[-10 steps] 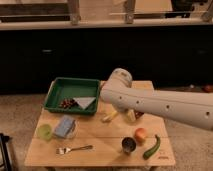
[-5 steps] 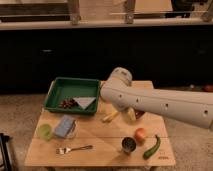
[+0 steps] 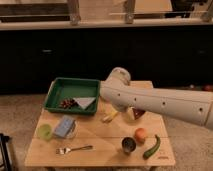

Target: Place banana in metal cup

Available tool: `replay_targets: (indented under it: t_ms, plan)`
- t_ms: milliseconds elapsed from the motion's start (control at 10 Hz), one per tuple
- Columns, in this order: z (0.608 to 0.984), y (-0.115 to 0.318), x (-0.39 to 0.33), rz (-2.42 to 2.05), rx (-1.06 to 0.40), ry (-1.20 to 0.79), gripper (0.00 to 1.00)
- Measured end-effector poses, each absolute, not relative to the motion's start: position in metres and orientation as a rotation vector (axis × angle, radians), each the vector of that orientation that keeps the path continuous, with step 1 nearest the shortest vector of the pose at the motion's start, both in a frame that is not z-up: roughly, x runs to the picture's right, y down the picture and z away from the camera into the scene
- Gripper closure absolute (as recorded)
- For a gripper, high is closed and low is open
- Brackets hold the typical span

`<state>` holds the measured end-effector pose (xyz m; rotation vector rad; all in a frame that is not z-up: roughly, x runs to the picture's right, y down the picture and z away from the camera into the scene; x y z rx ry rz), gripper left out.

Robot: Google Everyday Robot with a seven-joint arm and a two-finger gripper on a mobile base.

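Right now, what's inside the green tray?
A dark reddish cluster and a pale napkin; anything under the napkin is covered. The gripper is hidden behind the arm, beside the tray.

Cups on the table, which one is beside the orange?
The metal cup, silver, front right; the green cup sits far left. Gripper hidden behind the arm, near the banana.

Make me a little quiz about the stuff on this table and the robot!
1. True or false: the banana is already inside the metal cup.
2. What sits closest to the metal cup? A) the orange fruit B) the fork C) the green tray
3. Fill in: the gripper is out of sight, probably behind the big white ____.

Key:
1. False. The banana lies on the table, apart from the cup.
2. A.
3. arm.
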<state>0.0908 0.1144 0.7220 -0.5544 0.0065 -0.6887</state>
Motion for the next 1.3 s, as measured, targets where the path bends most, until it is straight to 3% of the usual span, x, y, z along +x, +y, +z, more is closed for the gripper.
replay_targets:
  t_ms: [1300]
  plan:
    - [0.743,0.126,0.092,-0.651,-0.565,-0.052,0.20]
